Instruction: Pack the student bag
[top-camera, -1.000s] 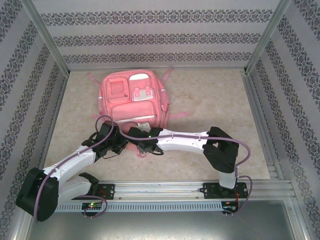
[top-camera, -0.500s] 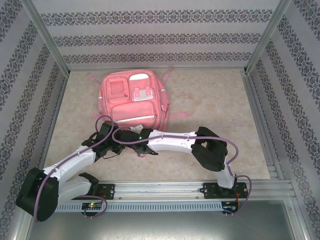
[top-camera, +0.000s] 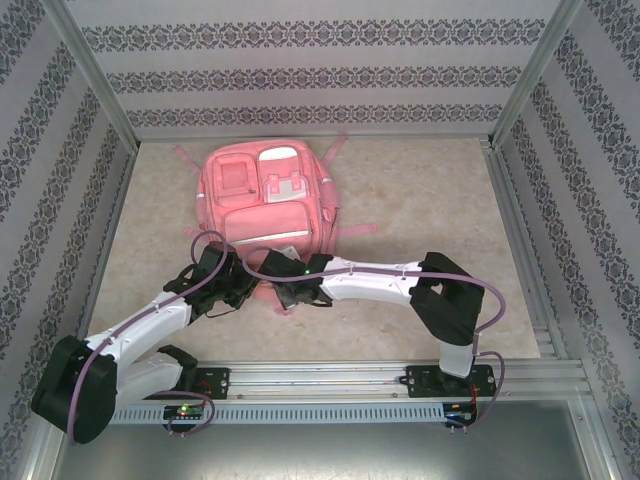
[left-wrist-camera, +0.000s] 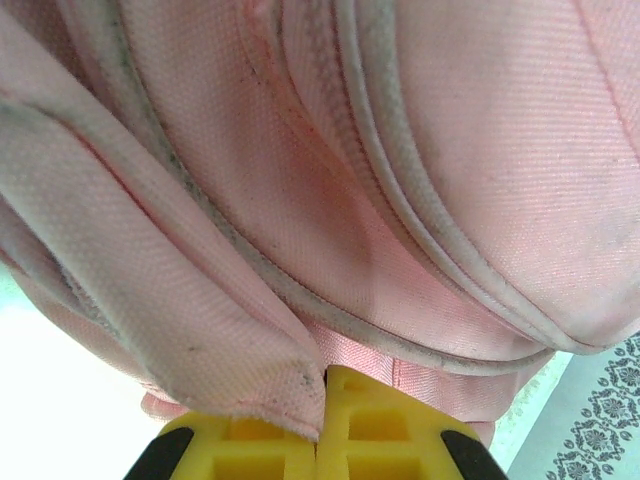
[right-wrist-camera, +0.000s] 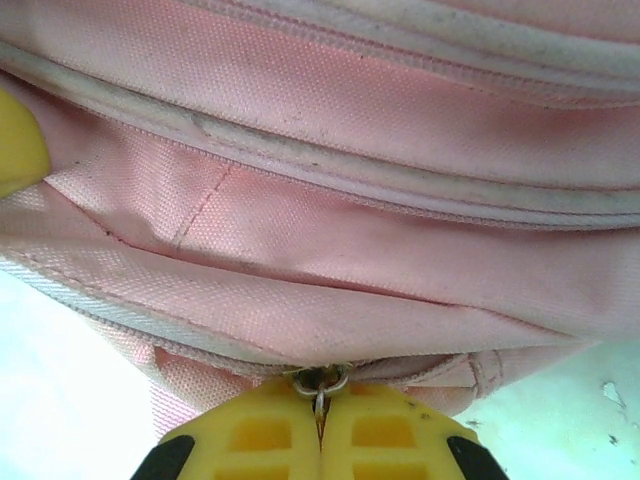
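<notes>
Over on the left: pinching a fold of the bag (left-wrist-camera: 400, 200) with the left gripper (left-wrist-camera: 322, 390), jaws clamped together on pink cloth. Looks like an anchor hold at the near end.

Moving to the middle: lying flat on the table (top-camera: 430, 200), toward the far left corner, front pockets up, near end reaching both grippers.

On to the right: nipping the zip pull (right-wrist-camera: 320, 381) with the right gripper (right-wrist-camera: 320, 405), jaws shut tight on that little metal ring. Seems set for dragging the zip open.

Now the risks. Could slip off the ring, with so thin a bite. Could drag the whole bag along rather than run the slider, should the left pinch let go of its fold. Could jam on the puckered cloth beside the zip. Worth watching for crowding too, with both grippers just beside each other at the near end.
</notes>
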